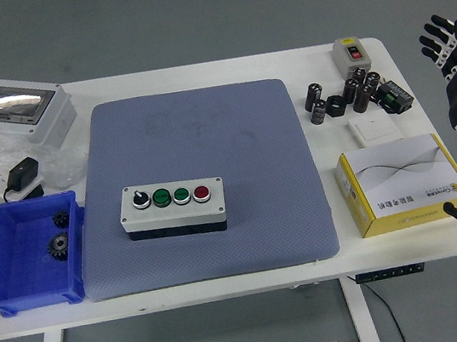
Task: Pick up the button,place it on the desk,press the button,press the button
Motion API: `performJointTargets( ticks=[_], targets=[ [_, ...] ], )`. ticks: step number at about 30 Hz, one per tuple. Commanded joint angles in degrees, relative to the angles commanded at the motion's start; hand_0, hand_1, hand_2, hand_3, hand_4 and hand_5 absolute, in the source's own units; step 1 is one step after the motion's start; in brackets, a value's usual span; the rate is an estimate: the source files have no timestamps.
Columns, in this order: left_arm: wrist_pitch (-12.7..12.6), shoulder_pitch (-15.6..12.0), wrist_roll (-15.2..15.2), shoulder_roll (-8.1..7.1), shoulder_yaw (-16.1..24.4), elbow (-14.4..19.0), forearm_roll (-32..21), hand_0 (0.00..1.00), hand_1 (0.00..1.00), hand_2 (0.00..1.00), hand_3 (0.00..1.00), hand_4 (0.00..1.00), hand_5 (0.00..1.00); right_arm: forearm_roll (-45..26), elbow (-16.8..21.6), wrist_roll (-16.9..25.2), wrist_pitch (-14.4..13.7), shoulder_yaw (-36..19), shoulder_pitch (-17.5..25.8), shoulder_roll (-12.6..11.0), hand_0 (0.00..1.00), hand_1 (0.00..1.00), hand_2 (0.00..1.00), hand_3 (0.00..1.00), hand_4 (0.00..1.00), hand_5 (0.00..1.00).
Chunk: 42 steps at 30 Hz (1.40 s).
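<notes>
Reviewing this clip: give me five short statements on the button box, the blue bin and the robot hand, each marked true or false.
1. The button box sits on the grey mat. True.
2. The right robot hand grips the button box. False: it is off the table's right edge, fingers spread, holding nothing.
3. The blue bin holds two gears. True.
4. The box's red button is its leftmost control. False: it is rightmost; a black knob is leftmost.
5. The yellow carton lies on the mat. False: it lies on the bare table, right of the mat.
</notes>
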State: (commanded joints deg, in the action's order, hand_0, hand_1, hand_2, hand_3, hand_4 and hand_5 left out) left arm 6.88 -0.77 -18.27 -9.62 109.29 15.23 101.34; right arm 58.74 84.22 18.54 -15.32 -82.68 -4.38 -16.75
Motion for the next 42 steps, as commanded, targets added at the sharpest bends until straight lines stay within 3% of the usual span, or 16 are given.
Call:
performJointTargets(
  ticks=[42],
  targets=[
    [-0.5,-0.2,-0.5,1.15,-0.7,-0.1,-1.5,0.716,0.694,0.682,0.83,0.594,0.809,0.1,0.4,0.3,0.2,0.5,-0.3,0.0,0.815,0.785,0.802,0.783,0.912,0.888]
  ],
)
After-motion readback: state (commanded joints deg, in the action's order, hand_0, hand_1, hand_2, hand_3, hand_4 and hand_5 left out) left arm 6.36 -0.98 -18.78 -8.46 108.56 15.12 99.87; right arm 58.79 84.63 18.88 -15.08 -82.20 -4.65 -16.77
